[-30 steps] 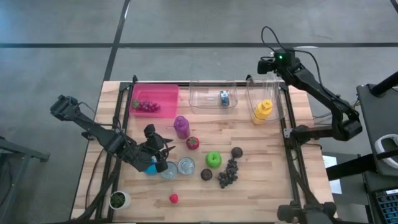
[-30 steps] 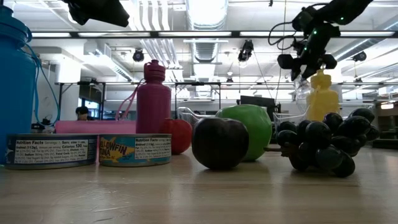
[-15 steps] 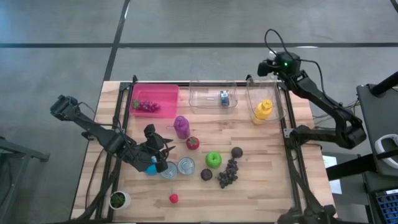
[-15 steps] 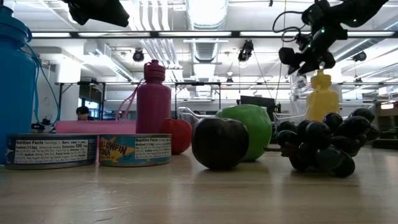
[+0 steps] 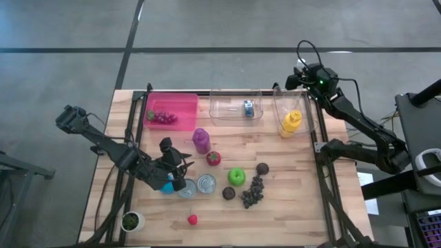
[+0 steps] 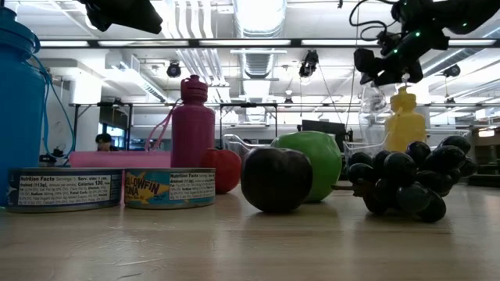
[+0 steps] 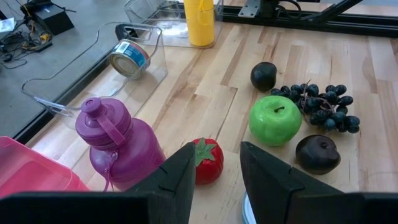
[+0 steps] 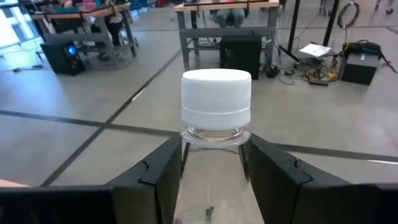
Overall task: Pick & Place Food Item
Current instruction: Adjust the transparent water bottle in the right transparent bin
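The right pincer (image 8: 211, 168) is raised above the far right corner of the desk (image 5: 296, 207), its fingers (image 8: 155, 168) pinching a clear bottle with a white cap (image 8: 216, 102) just below the neck (the bottle's lower part is cut off in the right wrist view); in the low view the bottle hangs under that pincer, just left of the yellow bottle (image 5: 291, 122) that stands in the clear bin (image 5: 277, 103) at the far right. The left pincer (image 5: 180, 165) sits high over the desk's left half, fingers slightly spread and empty, pointing toward a red strawberry-like fruit (image 7: 208, 160) beside a purple bottle (image 7: 115, 146). A middle clear bin (image 5: 220, 114) holds a small can (image 5: 248, 107); a pink bin (image 5: 172, 107) holds grapes (image 5: 160, 118). On the desk lie a green apple (image 5: 236, 176), dark grapes (image 5: 253, 193), two dark plums (image 5: 262, 168), two tins (image 5: 206, 183) and a blue bottle (image 6: 19, 117).
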Controlling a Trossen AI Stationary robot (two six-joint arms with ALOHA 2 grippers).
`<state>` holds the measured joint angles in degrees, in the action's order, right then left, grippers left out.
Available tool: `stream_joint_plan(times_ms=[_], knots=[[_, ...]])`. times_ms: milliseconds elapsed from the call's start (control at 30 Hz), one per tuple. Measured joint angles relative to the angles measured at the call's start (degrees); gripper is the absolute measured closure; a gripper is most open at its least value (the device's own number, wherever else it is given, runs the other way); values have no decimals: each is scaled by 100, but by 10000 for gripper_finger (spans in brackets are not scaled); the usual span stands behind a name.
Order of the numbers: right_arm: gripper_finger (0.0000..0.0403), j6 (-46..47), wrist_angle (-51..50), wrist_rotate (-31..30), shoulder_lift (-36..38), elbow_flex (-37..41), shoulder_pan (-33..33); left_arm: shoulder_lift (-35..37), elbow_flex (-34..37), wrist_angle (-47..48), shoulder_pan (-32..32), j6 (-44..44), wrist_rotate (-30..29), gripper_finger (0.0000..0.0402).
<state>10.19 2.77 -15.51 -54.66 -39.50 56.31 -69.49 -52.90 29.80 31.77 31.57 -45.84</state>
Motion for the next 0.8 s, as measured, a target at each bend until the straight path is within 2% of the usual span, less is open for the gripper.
stream_joint_plan(times_ms=[200, 800], knots=[[249, 2, 231, -14, 293, 351, -98, 0, 0, 0, -1, 0, 0, 272], [245, -327, -213, -203, 1129, 348, -510, 0, 0, 0, 0, 1, 0, 275]])
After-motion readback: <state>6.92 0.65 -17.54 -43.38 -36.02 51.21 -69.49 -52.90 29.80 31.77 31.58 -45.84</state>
